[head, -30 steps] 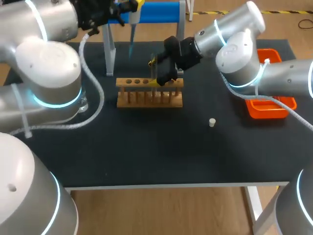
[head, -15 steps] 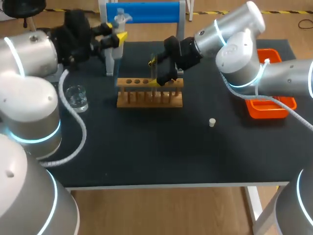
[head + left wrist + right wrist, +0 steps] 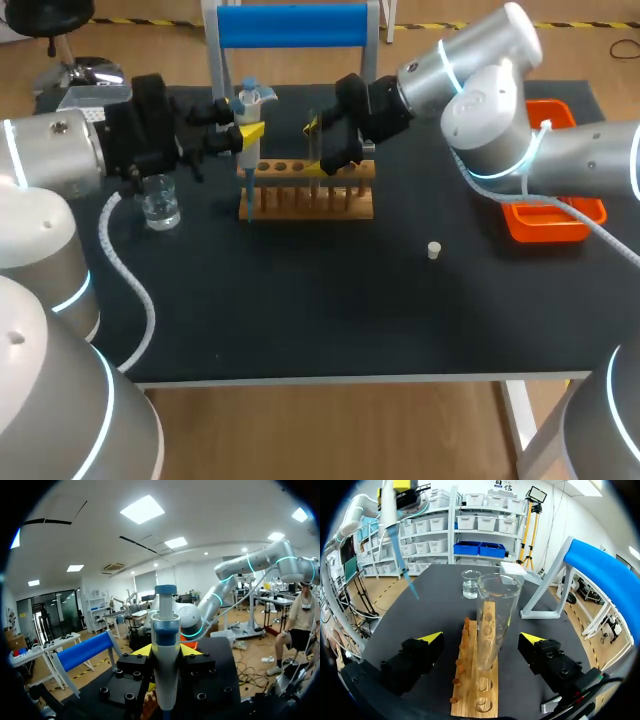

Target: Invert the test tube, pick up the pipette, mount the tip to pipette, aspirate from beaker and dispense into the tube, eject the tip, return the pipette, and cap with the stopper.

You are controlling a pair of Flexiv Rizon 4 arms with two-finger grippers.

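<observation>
My left gripper (image 3: 245, 131) is shut on the white and blue pipette (image 3: 246, 105), held upright over the left end of the wooden rack (image 3: 305, 203). A pale blue tip (image 3: 248, 196) is on the pipette, pointing down. In the left wrist view the pipette (image 3: 165, 645) fills the gap between the yellow tips of that gripper (image 3: 165, 652). My right gripper (image 3: 480, 642) stands open around the clear test tube (image 3: 496, 610), which is upright, mouth up, in the rack (image 3: 479, 680); its fingers are clear of the glass. The beaker (image 3: 158, 200) stands left of the rack. The white stopper (image 3: 433, 250) lies on the mat.
The blue-topped pipette stand (image 3: 290, 26) is behind the rack. An orange tray (image 3: 556, 222) sits at the table's right edge, partly under my right arm. Black mat (image 3: 320, 310) stretches in front of the rack.
My left arm has carried the pipette from near the blue stand forward and down to the rack's left end. The right arm and the tube have stayed put.
</observation>
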